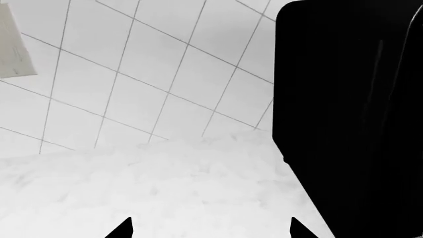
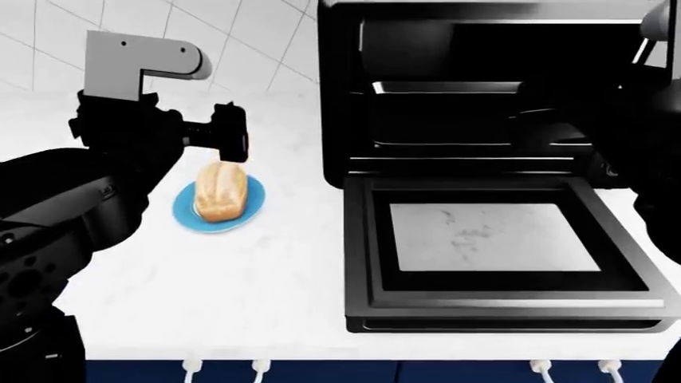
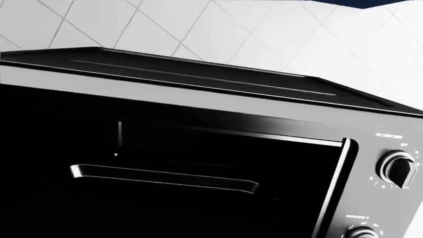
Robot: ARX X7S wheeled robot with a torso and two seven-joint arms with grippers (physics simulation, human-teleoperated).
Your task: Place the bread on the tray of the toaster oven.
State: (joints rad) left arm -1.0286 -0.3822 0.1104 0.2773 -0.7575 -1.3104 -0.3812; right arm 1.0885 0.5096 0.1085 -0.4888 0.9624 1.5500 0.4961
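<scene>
The bread (image 2: pixel 220 191), a golden-brown loaf, lies on a round blue plate (image 2: pixel 190 214) on the white counter, left of the toaster oven (image 2: pixel 479 48). The oven door (image 2: pixel 490 247) is dropped open. The tray (image 2: pixel 447 87), dark with a shiny rim, sits inside the cavity; it also shows in the right wrist view (image 3: pixel 165 176). My left gripper (image 2: pixel 232 136) hovers just above and behind the bread; its fingertips (image 1: pixel 122 229) stand wide apart, open and empty (image 1: pixel 210 230). The bread is out of the left wrist view. My right arm (image 2: pixel 651 120) is by the oven's right side; its jaws are lost in black.
The oven's black side wall (image 1: pixel 343 124) stands close beside the left gripper. Silver-black knobs (image 3: pixel 396 168) run down the oven's right side. A tiled wall (image 2: pixel 159 24) backs the counter. The counter's front edge (image 2: pixel 213 361) is near me.
</scene>
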